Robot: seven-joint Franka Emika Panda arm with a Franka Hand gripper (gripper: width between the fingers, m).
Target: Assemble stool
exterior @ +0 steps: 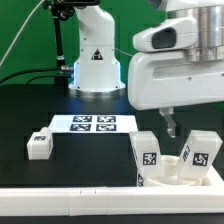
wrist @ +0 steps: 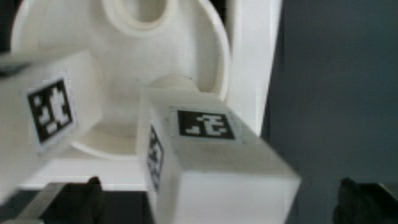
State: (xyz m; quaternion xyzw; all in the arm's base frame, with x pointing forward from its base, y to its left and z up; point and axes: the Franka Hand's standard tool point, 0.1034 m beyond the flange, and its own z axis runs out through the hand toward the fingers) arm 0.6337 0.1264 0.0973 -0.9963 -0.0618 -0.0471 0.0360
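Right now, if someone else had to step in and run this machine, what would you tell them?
Jaws: open and empty, with a standing leg between them, untouched.
Parts: two legs stand on the seat, a left leg and a right leg in the exterior view. A loose leg sits apart on the table, on the exterior view's left of the marker board.
Done: two legs are on the seat; I cannot tell how firmly.
Left: fetch and fit the loose leg.
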